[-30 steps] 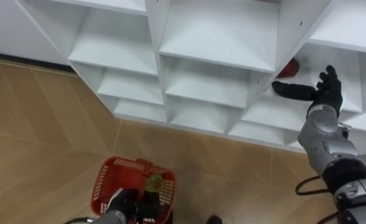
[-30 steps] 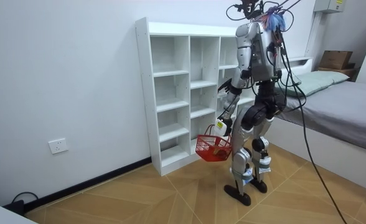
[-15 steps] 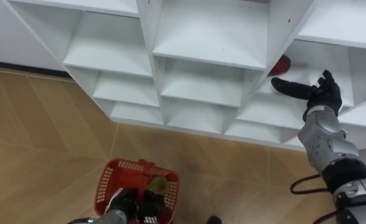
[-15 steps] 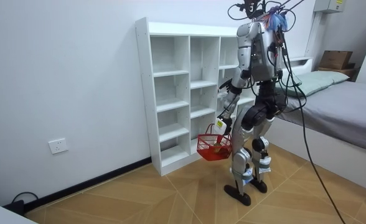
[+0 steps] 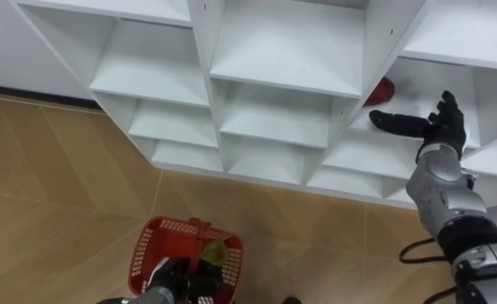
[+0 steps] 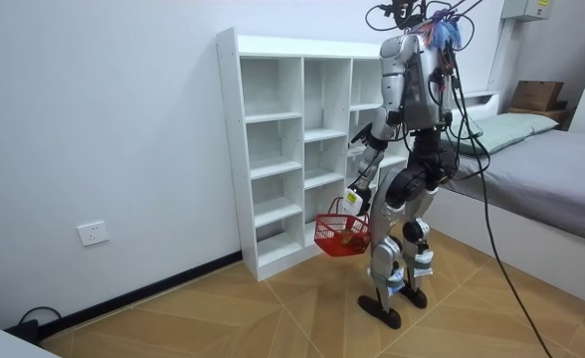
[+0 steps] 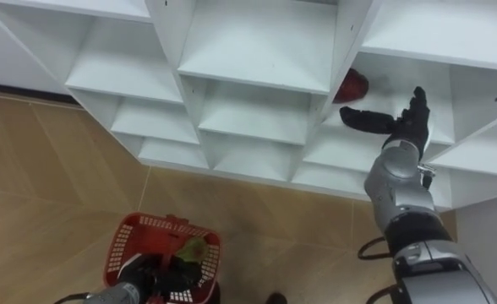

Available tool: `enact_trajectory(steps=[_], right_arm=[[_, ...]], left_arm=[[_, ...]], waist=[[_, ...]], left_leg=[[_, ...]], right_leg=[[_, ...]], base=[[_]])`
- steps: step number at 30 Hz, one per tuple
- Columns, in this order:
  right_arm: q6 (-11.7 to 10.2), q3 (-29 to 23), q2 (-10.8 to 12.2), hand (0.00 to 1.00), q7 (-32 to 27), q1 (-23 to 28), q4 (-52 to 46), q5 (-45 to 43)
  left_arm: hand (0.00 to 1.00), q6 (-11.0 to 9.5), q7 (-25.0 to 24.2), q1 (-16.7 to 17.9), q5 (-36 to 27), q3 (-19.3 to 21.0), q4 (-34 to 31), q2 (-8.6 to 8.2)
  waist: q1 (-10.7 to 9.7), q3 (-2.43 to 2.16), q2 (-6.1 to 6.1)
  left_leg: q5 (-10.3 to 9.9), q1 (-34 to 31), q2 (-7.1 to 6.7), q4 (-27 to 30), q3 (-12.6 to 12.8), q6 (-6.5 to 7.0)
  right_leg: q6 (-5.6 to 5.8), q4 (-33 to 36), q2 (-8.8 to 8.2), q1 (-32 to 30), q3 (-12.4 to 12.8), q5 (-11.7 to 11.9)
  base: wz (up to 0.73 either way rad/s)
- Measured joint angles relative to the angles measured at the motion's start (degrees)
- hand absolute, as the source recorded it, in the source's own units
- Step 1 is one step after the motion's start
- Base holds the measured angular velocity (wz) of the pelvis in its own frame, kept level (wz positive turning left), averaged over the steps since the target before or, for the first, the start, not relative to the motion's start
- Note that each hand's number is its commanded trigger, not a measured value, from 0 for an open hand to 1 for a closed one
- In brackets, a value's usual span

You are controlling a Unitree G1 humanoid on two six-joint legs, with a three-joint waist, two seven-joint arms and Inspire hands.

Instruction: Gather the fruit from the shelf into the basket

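The robot stands facing the white closet (image 5: 282, 51), before its right-hand column. A red basket (image 5: 141, 253) hangs low in front of the closet's bottom shelves, with the left hand (image 5: 177, 279) curled round its handle. The right hand (image 5: 439, 127) is inside a right-column compartment of the closet, fingers spread wide and holding nothing. A red fruit (image 5: 382, 89) sits at that compartment's back left, just beyond the fingers and untouched. A greenish fruit (image 5: 212, 251) lies in the basket.
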Motion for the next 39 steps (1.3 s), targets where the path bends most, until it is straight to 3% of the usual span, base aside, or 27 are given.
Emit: enact_trajectory(steps=[7,14,21,31,33,39], right_arm=[[0.0,0.1,0.0,0.00,-1.8,0.0,-1.0,-7.7],[0.0,1.3,0.0,0.00,-6.4,-1.0,-1.3,-15.5],[0.0,3.5,-0.3,0.00,-9.1,-1.1,-1.3,-20.1],[0.0,5.8,-1.8,0.00,-10.8,-0.8,-1.2,-24.3],[0.0,6.1,-2.0,0.00,-11.3,-0.9,-1.2,-25.2],[0.6,6.7,-2.6,0.00,-11.1,-0.9,-1.9,-24.3]], left_arm=[[1.00,0.0,-0.9,0.4,0.1,0.0,0.0,0.68],[1.00,-2.2,-0.4,2.1,0.6,0.0,-0.2,1.36],[1.00,-2.5,-0.5,2.6,-0.1,0.0,-1.8,2.38],[1.00,-2.7,-1.8,3.9,0.0,0.3,-6.2,2.81],[1.00,-2.7,-1.8,4.1,-0.1,0.2,-7.3,2.96],[1.00,-2.7,-1.8,5.4,0.0,-0.1,-11.4,3.48]], waist=[[-0.2,-0.16,-0.49],[0.2,-0.18,-2.43],[1.8,-0.01,-3.96],[3.3,0.17,-4.08],[3.4,0.45,-3.67],[4.2,0.70,-3.31]], left_leg=[[0.1,-0.1,-0.06,-0.2,0.0,-0.09],[0.1,-0.4,-0.06,0.2,0.1,-0.21],[0.1,-2.4,-0.16,1.6,-0.7,-0.25],[0.0,-6.8,-0.75,4.6,-2.5,-0.30],[-0.1,-7.6,-0.81,5.4,-2.7,-0.32],[-0.4,-10.5,-0.99,7.4,-2.9,-0.69]], right_leg=[[-0.11,0.3,-0.06,-0.4,0.1,-0.3],[-0.28,1.0,-0.09,-0.9,0.4,-0.7],[-0.45,2.4,-0.31,-2.4,-0.1,-1.1],[-0.69,5.5,-1.31,-6.0,-1.6,-2.1],[-1.00,6.4,-1.93,-6.3,-2.8,-2.6],[-1.68,9.4,-2.71,-9.8,-3.0,-4.0]], base=[[0.00],[0.00],[0.06],[0.11],[0.09],[0.05]])
